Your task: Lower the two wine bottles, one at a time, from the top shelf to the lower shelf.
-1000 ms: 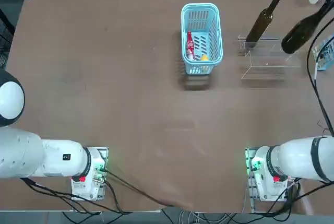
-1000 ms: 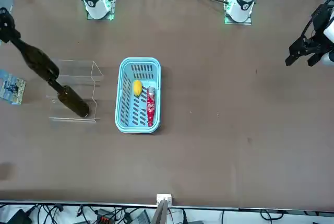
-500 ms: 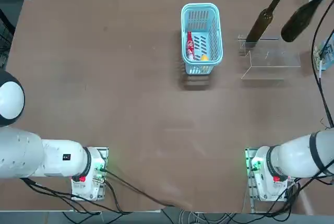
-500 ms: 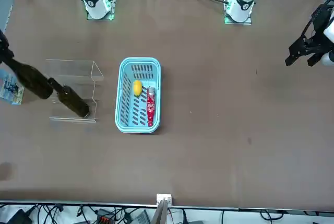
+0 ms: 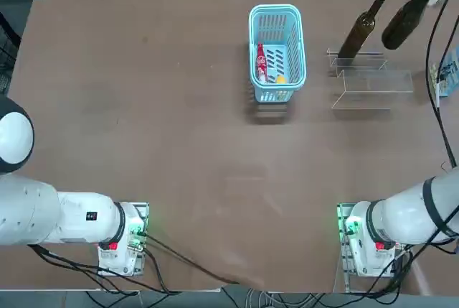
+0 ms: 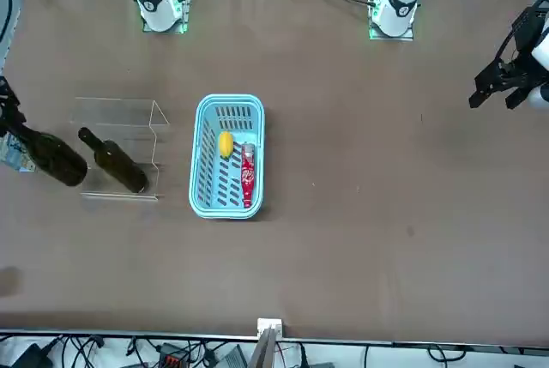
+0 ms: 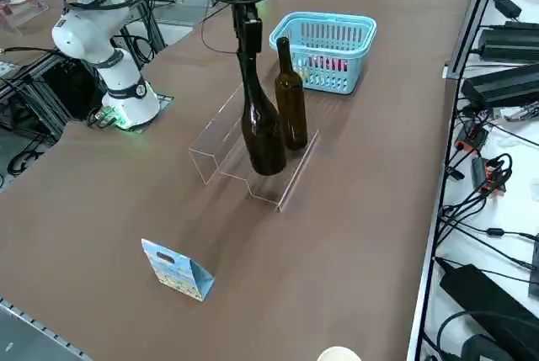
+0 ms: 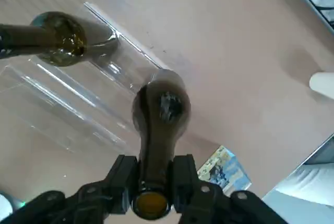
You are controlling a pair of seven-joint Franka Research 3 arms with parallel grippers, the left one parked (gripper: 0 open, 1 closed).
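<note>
1. I'm gripping the second bottle [image 8: 162,112] by its neck, right gripper [image 8: 155,176] closed on the glass, body hanging below the fingers.
2. The first bottle [image 7: 291,113] is standing on the lower shelf [image 7: 296,177]. The held one is hanging just beside it, near that shelf's end. I'm not able to tell whether its base is touching anything.
3. I'm judging this as the last placement: top shelf [image 5: 376,82] out of play, lowering and release remaining.
4. Before lowering, I'm planning to check that the whole base is sitting over the lower shelf, inside its open end and front edge. Overhang is risking a tip.
5. I'm wanting a sliver of room to the standing bottle; a sideways nudge could be toppling it.
6. I'm aiming to bring the neck vertical, then go straight down, slowly. Long bottle, high grip: I'm expecting swing at the base.
7. I'm saving release for flat, full contact, then opening evenly and backing straight up, clear of both necks.
</note>
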